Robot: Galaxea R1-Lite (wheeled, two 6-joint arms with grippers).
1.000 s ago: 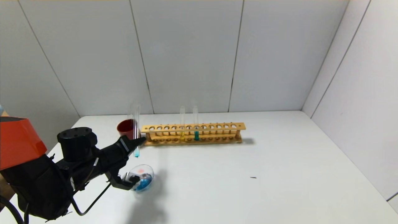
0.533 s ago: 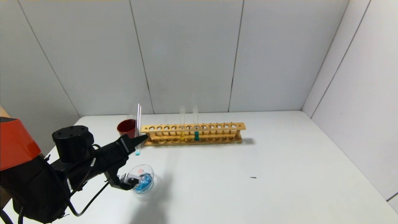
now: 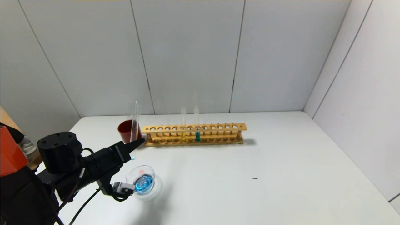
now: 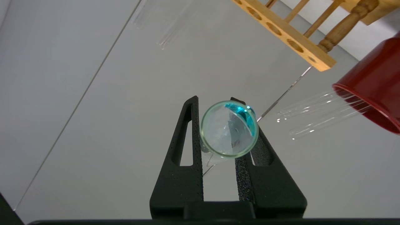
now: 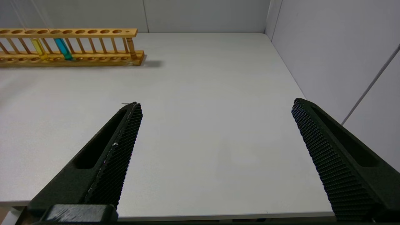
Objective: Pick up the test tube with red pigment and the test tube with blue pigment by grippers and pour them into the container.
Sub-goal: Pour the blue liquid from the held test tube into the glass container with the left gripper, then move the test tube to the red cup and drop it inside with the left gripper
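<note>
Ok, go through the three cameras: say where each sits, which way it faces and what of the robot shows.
Head view: high, looking forward and down at the table; left arm and left claw holding a nearly empty tube near the red cup.
Left wrist view: behind the left claw, looking along its fingers at the tube's round bottom.
Right wrist view: well above the table's near edge, facing across; right claw wide open.
Shared: the wooden rack.

No readable text, label, brand, number or sign is showing on anything in these views, not on the rack, tubes, cup, dish or arms
</note>
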